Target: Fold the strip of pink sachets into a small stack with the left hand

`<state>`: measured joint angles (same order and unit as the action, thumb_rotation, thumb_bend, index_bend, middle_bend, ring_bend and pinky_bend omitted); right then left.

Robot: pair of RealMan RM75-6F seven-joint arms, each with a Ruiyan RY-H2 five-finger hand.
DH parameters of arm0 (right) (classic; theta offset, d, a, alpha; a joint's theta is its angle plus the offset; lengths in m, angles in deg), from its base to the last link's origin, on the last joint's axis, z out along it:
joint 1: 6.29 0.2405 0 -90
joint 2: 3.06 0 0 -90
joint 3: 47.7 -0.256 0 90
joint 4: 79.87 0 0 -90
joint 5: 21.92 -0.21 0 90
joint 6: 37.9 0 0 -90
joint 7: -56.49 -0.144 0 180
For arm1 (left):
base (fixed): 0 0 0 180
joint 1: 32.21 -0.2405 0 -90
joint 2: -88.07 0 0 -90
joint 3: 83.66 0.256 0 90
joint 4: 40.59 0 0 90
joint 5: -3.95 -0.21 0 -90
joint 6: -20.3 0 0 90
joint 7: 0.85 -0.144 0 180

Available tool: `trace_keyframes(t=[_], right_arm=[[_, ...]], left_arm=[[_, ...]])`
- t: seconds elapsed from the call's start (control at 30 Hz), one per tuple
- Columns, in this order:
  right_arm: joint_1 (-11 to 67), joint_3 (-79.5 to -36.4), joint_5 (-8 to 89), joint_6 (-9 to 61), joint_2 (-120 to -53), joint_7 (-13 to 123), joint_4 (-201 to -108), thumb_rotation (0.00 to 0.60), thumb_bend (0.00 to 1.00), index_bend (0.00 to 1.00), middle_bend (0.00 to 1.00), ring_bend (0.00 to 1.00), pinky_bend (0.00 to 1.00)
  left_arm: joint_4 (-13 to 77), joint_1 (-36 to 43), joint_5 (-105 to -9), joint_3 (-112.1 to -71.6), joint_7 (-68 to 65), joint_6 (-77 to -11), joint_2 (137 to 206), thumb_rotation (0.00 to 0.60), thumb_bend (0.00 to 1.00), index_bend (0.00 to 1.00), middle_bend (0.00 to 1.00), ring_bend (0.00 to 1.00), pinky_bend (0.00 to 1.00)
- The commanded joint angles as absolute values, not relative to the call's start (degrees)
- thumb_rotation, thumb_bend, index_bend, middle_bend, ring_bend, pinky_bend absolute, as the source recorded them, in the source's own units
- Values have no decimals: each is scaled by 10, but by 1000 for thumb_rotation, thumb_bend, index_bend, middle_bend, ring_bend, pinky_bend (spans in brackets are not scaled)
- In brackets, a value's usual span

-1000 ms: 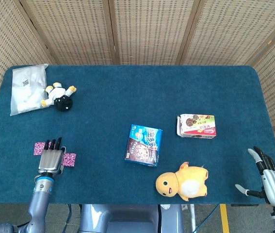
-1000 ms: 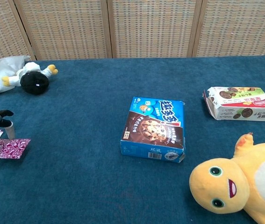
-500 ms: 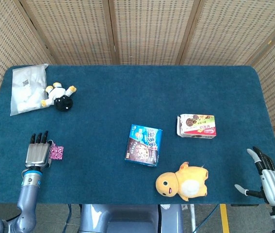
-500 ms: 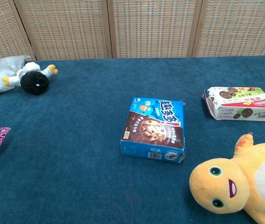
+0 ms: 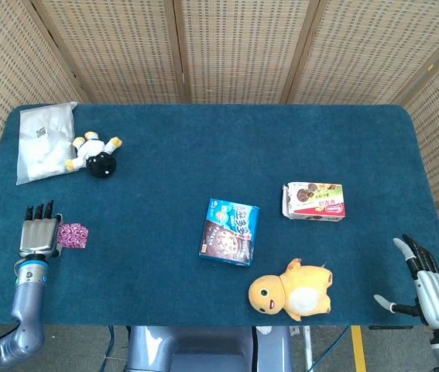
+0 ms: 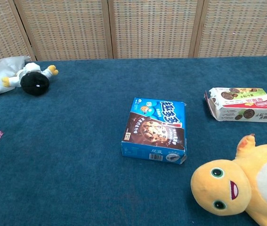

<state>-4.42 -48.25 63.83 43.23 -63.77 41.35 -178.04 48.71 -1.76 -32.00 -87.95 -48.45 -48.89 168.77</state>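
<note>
Sachets (image 5: 72, 235) now bunched beside left hand (image 5: 38, 233)

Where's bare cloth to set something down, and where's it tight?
Free: the far strip behind the blue box and cookie carton, and the stretch between the sachets and blue box. Tight: far-left corner with bag and penguin; near edge around the yellow plush.
</note>
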Motion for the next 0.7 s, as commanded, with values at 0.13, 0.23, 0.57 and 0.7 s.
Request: trace_keyframes(t=[0.13,0.23,0.57,0.7], right_arm=[[-44,-482,638,432,-639,415,-1780,600,107,43,0,0,0],[-45,-482,638,432,-638,415,-1780,600,105,43,0,0,0],[-45,-483,637,432,-637,410,-1779,600,107,43,0,0,0],[-44,-483,638,432,-638,411,-1779,600,107,43,0,0,0]], left_arm=[[477,-20,-328,-873,-479,-484,1692,600,347,484,0,0,0],[470,-20,-332,-868,-481,-482,1694,600,346,484,0,0,0],[455,-18,-332,-864,-497,-485,1702,600,332,476,0,0,0],[454,-18,-329,-865,-499,-484,1702,600,325,453,0,0,0]])
